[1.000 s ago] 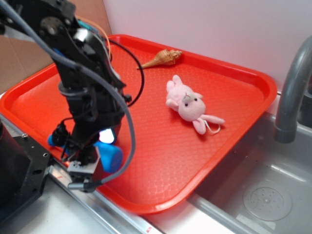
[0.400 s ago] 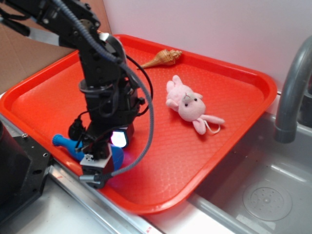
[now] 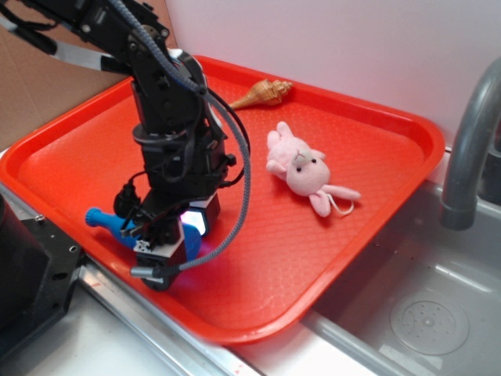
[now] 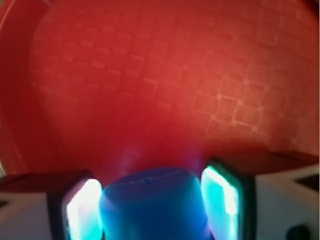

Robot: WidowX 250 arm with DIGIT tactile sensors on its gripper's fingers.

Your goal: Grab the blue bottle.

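Observation:
The blue bottle [image 3: 105, 222] lies on its side near the front left edge of the red tray [image 3: 274, 243], its narrow neck sticking out to the left of the arm. My gripper [image 3: 167, 244] points down over its body. In the wrist view the bottle's flat blue base [image 4: 152, 207] fills the gap between the two glowing pads [image 4: 82, 210], which press against both of its sides. The gripper [image 4: 152, 200] is shut on the bottle. Most of the bottle's body is hidden behind the fingers in the exterior view.
A pink plush bunny [image 3: 301, 168] lies mid-tray to the right of the arm. A tan seashell [image 3: 262, 94] rests near the tray's far rim. A grey faucet [image 3: 470, 149] and a steel sink [image 3: 427, 317] are on the right, a black block [image 3: 31, 274] at the front left.
The arm has swung right and lowered over the bottle. The bottle's neck now shows to the left, and the pads have closed against its body.

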